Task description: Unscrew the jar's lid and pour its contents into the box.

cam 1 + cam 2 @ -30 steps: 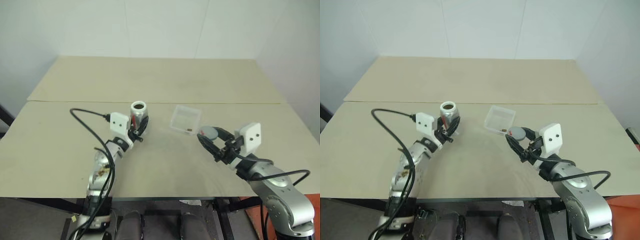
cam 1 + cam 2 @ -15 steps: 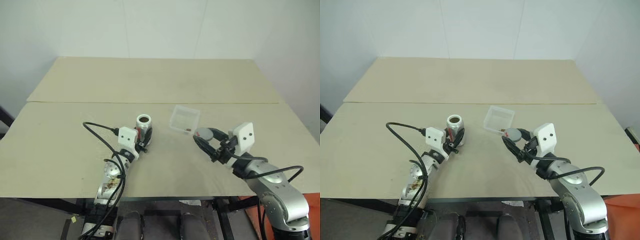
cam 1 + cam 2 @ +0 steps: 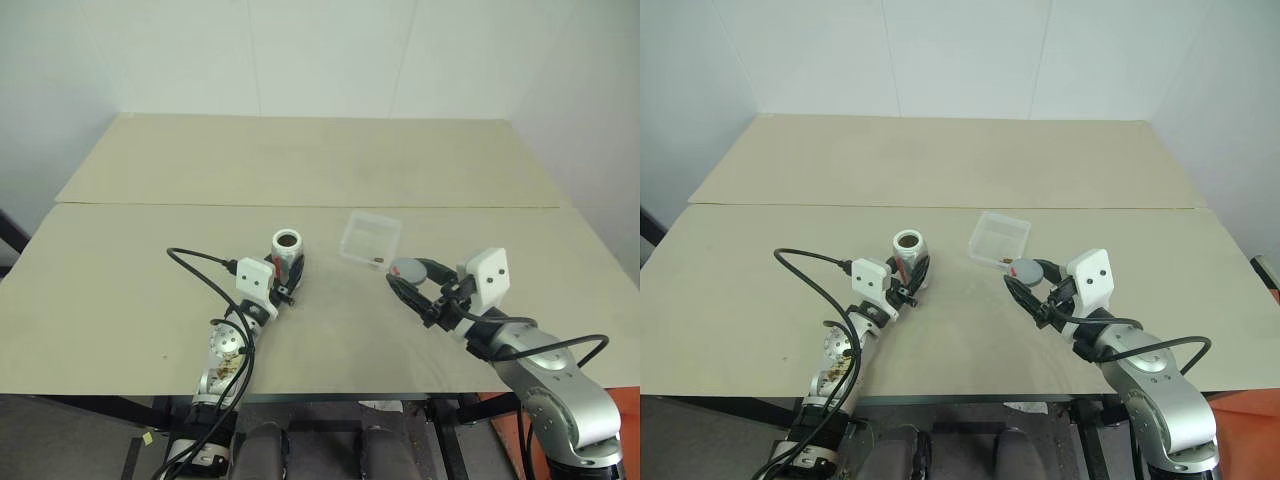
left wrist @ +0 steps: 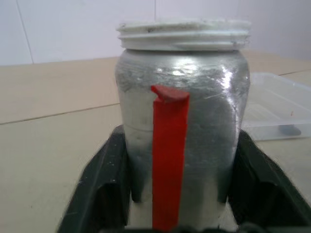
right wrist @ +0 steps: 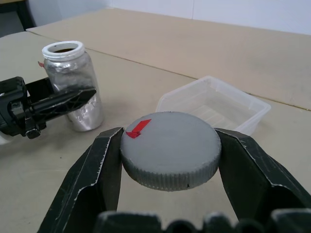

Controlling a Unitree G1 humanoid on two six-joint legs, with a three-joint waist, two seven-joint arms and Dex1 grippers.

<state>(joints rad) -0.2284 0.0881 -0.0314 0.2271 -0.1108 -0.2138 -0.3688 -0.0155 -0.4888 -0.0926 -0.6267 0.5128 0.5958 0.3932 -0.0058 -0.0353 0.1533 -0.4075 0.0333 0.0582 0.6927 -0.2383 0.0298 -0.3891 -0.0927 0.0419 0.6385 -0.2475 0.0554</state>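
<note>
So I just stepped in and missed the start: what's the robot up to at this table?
It has opened a jar beside a clear box. The lid is already off, pinched in the right gripper near the box. The open jar stands upright on the table between the fingers of the left gripper. A small dark bit lies in the box.

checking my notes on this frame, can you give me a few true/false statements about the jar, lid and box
1. The lid is screwed onto the jar. False: it is off, clamped in the right gripper.
2. The jar stands upright on the table. True.
3. The jar sits between the left gripper's fingers. True.
4. The box lies upside down. False: it sits open side up.
5. The box is stacked on the jar. False: it rests on the table beside it.
</note>
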